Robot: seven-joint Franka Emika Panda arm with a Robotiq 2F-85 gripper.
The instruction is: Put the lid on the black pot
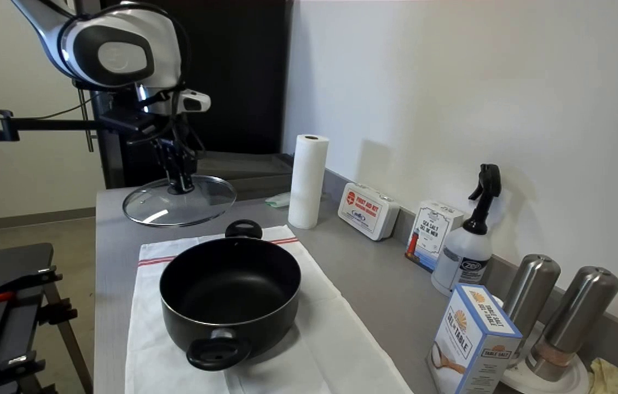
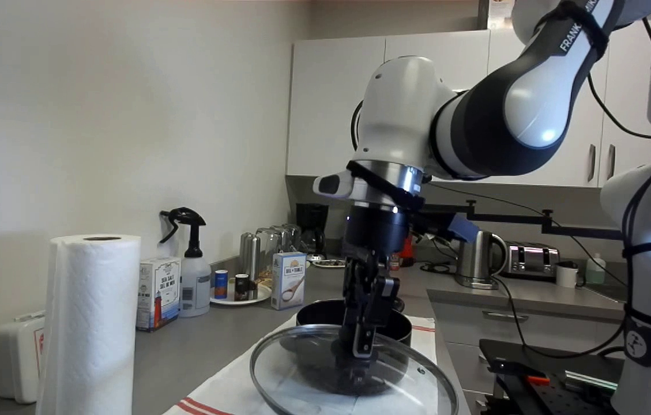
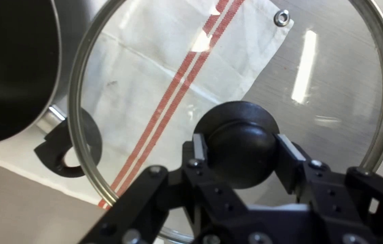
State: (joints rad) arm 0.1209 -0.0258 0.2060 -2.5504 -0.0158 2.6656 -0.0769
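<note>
One pincer (image 3: 244,152) closed on knob (image 3: 240,145) of lid (image 1: 177,209), near black pot (image 1: 270,334), seemingly off counter (image 1: 347,260).

My grey counter (image 1: 380,290) carries a white towel (image 1: 336,339), spread; I log the rest by it. Paper towel roll (image 1: 309,183) near one towel corner. Off one long towel edge: table salt box (image 1: 473,339) near; first-aid kit (image 1: 366,212), sea salt box (image 1: 432,235), spray bottle (image 1: 463,254), white plate (image 1: 574,378), all farther out.
</note>
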